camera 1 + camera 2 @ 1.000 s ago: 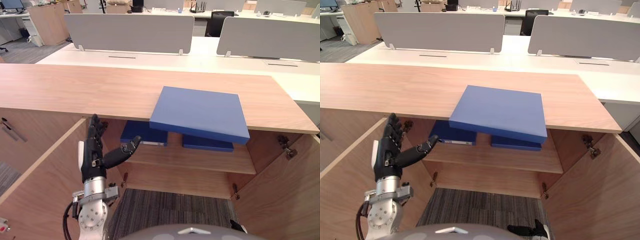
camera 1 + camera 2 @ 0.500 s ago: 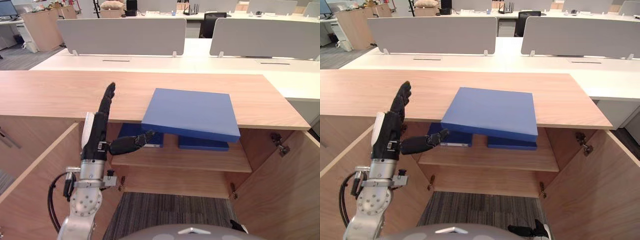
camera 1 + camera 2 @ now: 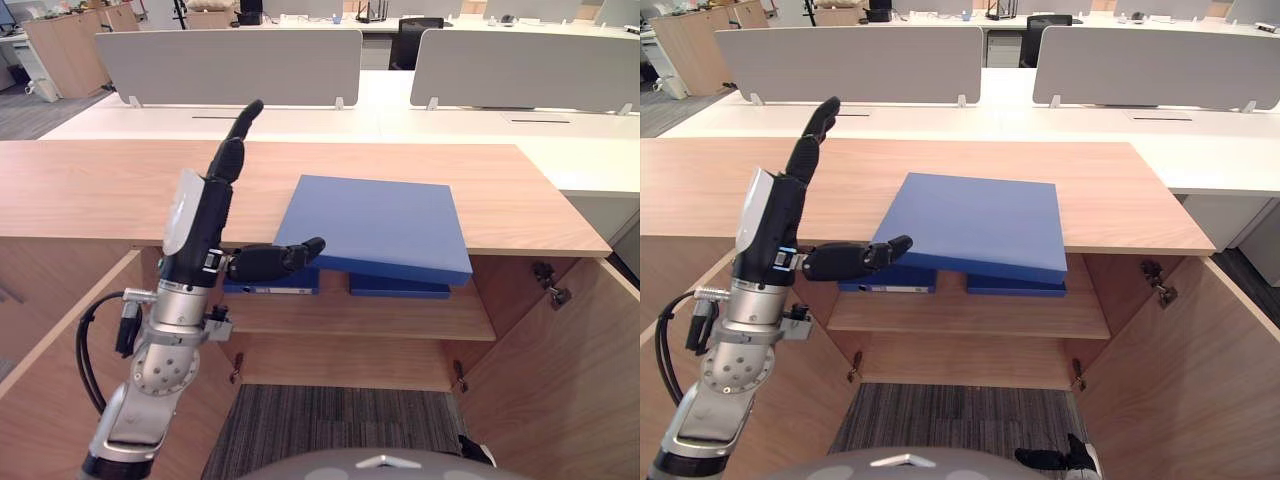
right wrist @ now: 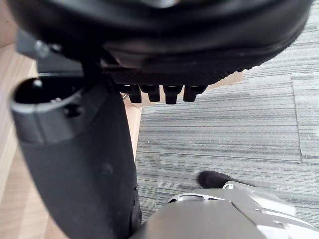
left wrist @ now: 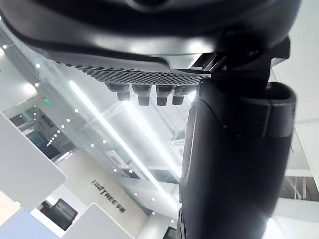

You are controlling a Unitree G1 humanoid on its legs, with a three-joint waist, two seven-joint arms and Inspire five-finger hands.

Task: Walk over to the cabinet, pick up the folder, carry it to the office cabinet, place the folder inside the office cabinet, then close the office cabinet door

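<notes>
**Left robot hand (image 3: 203,235) spread beside the blue folder (image 3: 378,225) on the counter (image 3: 110,185)**

Head views: The folder lies on the wooden counter that forms the top of the cabinet (image 3: 500,300). Its near edge juts out past the counter's front edge, over the open cabinet. The left robot hand is raised in front of the counter, just to the left of the folder. Its fingers (image 3: 232,150) are straight and point upward, and its thumb (image 3: 280,260) reaches sideways toward the folder's near left corner. The thumb tip shows over that corner, and I cannot tell whether it touches. The hand holds nothing. Both cabinet doors stand open, the left door (image 3: 60,390) by the arm and the right door (image 3: 560,390) opposite. Inside, a shelf (image 3: 350,315) carries two more blue folders (image 3: 400,288) lying flat, directly below the overhanging one. Grey carpet (image 3: 340,425) shows beneath the shelf. Behind the counter are white desks (image 3: 400,110) with grey divider panels (image 3: 230,62).

Left wrist view: The hand's dark bulk and thumb show up close, with the fingers a short row beside the thumb. Beyond them are ceiling lights (image 5: 99,117) and white partitions (image 5: 25,169).

Right wrist view: The right robot hand (image 4: 79,159) hangs above the carpet next to a wooden panel (image 4: 15,124). Its fingers show as a short, uncurled row with nothing between them and the thumb.
</notes>
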